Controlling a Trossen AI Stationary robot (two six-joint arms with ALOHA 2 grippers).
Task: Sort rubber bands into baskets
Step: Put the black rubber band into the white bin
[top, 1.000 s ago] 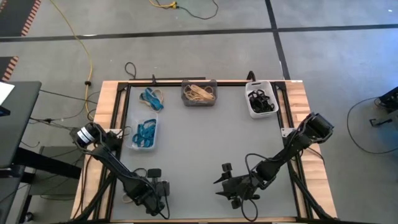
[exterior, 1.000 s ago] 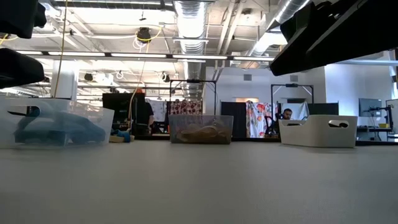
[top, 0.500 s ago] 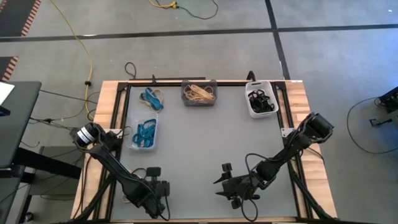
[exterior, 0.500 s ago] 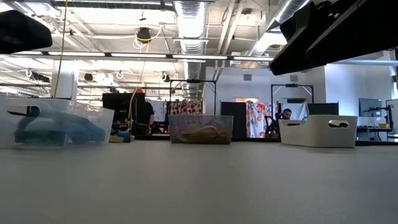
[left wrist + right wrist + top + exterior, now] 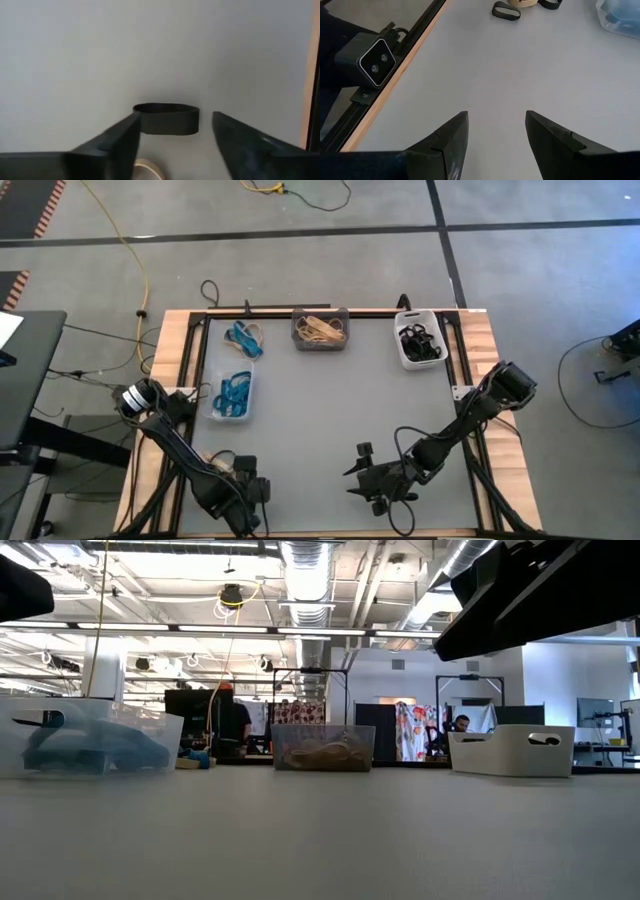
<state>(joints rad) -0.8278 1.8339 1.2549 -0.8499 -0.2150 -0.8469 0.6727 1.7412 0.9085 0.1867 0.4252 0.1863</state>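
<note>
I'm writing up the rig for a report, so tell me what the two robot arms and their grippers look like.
Both arms are dark, near-black jointed links with black cables trailing along them. The left arm has a silvery ring at its base joint. The left gripper and right gripper each end in two flat, tapered black fingers.

table top [image 5: 330,410]: plain grey
left basket [image 5: 231,395]: clear, blue bands
middle basket [image 5: 320,329]: dark grey, tan bands
right basket [image 5: 418,340]: white, black bands

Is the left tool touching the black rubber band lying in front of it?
No. In the left wrist view the open left tool frames the black rubber band; one finger overlaps the band's end, but the tool is above the band.
</note>
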